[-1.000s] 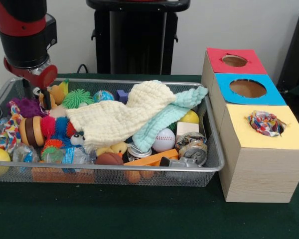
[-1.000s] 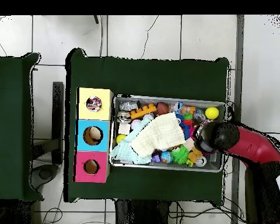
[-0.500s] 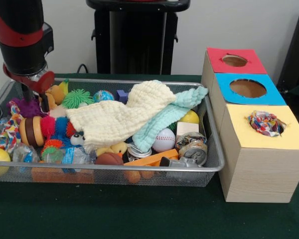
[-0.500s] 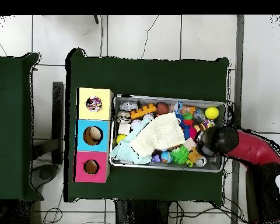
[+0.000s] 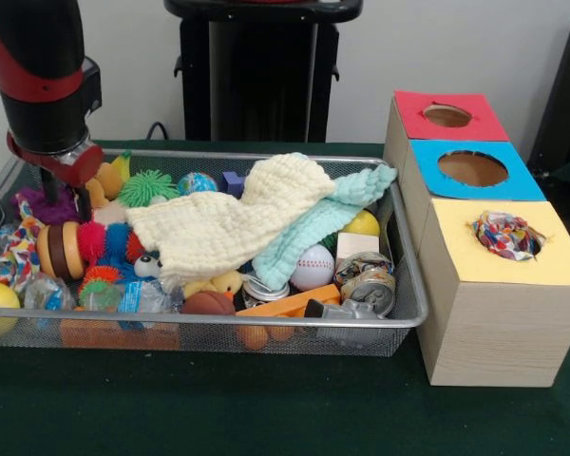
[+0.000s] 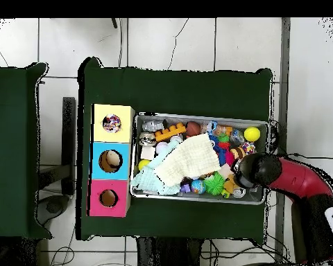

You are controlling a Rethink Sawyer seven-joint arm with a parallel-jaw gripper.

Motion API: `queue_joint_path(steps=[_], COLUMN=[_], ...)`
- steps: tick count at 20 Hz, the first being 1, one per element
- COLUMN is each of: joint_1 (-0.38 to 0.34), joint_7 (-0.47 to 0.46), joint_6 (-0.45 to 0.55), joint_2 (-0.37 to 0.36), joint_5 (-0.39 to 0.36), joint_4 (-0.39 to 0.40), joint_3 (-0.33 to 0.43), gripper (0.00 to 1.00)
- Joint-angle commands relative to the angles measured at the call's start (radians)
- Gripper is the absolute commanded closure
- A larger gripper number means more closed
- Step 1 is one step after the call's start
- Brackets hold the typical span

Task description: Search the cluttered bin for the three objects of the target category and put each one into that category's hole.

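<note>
From the front, the silver wire-mesh basket [image 5: 399,313] sits on the green table [image 5: 266,408], with the cream waffle-knit cloth [image 5: 228,223] lying over the mint-green waffle-knit cloth [image 5: 332,218]. The dotted white cloth [image 5: 506,234] fills the yellow-topped wooden box's round hole [image 5: 537,249]. The gripper [image 5: 65,185] hangs at the basket's left end; whether it is parted cannot be told. From overhead, the basket [image 6: 197,199] sits toward the table's right edge, the cream cloth [image 6: 186,159] at its middle.

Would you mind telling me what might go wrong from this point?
The cream cloth lies over the mint cloth, so lifting one may drag the other or nearby toys out of the wire bin. The dotted cloth bunches in the yellow hole and may block the next cloth. The arm hangs over the bin's left end.
</note>
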Motion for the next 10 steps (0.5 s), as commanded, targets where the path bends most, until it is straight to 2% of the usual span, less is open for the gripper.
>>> queue_joint_path(steps=[1,4,10], joint_1=[-0.044,-0.045,-0.036], joint_7=[-0.141,-0.163,-0.176], joint_6=[-0.009,0.033,0.09], joint_2=[0.004,0.004,-0.017], joint_5=[-0.064,-0.064,-0.059], joint_4=[-0.01,-0.05,-0.081], joint_3=[0.053,0.058,0.059], gripper=[0.0,0.0,0.0])
